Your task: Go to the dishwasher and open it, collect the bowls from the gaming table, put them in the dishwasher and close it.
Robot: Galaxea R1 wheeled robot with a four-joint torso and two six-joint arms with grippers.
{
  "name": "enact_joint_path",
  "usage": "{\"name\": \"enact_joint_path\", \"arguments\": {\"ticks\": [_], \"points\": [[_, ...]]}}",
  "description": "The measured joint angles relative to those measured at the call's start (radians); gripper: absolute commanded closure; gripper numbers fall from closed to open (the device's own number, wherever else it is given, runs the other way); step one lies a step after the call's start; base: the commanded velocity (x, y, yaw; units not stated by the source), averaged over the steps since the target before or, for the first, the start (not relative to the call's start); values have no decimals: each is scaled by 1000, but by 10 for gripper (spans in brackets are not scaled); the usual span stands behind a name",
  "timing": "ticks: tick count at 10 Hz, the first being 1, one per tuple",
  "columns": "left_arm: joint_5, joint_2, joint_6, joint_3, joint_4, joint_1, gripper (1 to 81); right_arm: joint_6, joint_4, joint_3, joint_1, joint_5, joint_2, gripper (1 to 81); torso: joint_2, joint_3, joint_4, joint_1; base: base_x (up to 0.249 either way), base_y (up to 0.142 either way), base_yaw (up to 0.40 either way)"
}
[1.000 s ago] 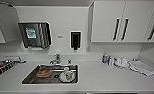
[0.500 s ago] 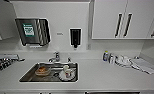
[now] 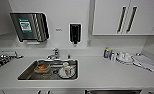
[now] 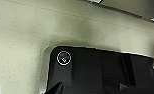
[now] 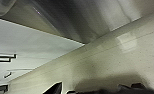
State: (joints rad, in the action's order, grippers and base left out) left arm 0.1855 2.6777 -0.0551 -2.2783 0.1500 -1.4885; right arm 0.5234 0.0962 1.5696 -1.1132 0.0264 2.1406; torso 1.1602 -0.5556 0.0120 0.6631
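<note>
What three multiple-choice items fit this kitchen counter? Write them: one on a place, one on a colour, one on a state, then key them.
1. Where does the soap dispenser hang?
A. On the wall above the sink
B. On a cabinet door
C. Inside the sink

2. What colour is the countertop?
A. Black
B. White
C. Green

3. What state are the upper cabinet doors in?
A. Wide open
B. Removed
C. Closed

Key: 1 A, the dark dispenser sits on the wall just behind the basin. 2 B, the surface around the sink is plainly white. 3 C, both doors lie flush with handles facing out.
</note>
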Motion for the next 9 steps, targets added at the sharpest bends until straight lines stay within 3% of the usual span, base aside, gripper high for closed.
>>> {"name": "enact_joint_path", "arguments": {"ticks": [4,9], "points": [[0,4,1,-1,0,0,10,2,-36,-90,76,-7,-57,10,0,0,0,0,0,0,0],[0,10,2,-1,0,0,10,22,-250,-102,167,-30,-65,10,0,-1,0,1,0,0,0]]}}
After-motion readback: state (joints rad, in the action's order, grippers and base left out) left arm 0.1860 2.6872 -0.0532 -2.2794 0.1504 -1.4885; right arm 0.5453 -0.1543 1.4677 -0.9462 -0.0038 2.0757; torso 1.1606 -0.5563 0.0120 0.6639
